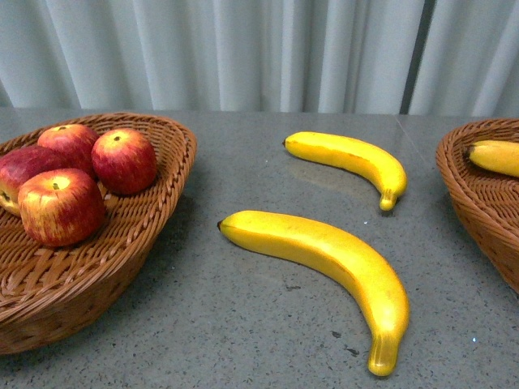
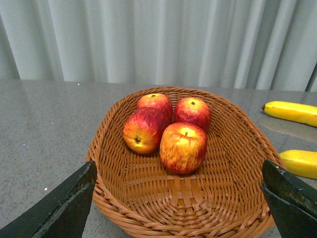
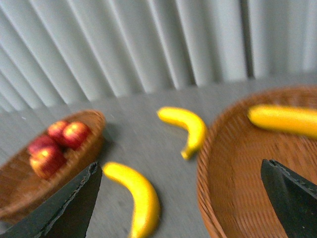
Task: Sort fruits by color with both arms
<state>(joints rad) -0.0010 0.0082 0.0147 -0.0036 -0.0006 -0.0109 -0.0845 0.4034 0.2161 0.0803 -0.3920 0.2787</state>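
left gripper (image 2: 178, 166): only its two fingers (image 2: 62, 210) are in shot. They're matte black wedges with a faint green cast, tapering to blunt tips, with lighter, slightly rough inner edges. right gripper (image 3: 181, 164): same black wedge fingers (image 3: 292, 203) with a pale edge line. View is blurred, finer detail unreadable.

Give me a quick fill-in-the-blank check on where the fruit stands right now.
The left basket holds ____ apples.
The near banana and the far banana both lie on the ____, outside both baskets.
The only fruit in the right basket is a ____.
The left gripper and right gripper are both ____, holding nothing.
Missing words: four; table; banana; open.
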